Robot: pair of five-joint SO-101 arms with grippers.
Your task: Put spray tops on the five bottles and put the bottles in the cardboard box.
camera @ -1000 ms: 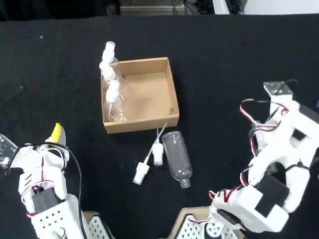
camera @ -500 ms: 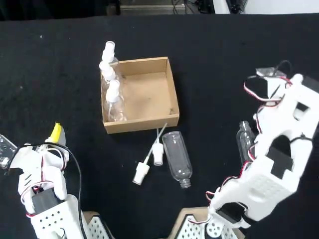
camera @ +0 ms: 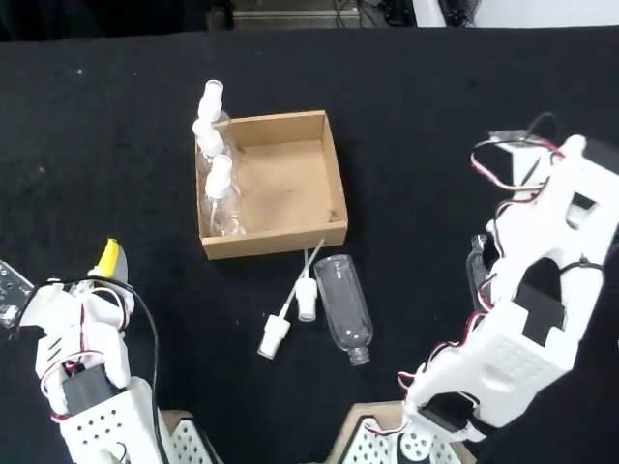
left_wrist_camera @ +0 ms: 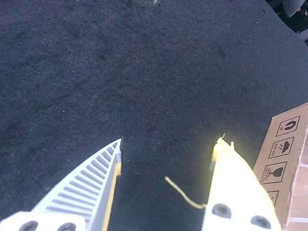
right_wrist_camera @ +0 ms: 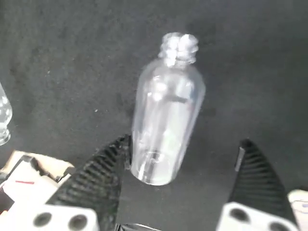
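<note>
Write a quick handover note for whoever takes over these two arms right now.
Left gripper: open, over bare table near the box.
Right gripper: open, above an uncapped bottle lying on the table.
Done: three capped bottles stand along the box's left wall.
To do: a second uncapped bottle and two spray tops lie near the box; cap both bottles, box them.

Clear glossy plastic bottle, matt fuzzy black cloth, printed brown cardboard box.
</note>
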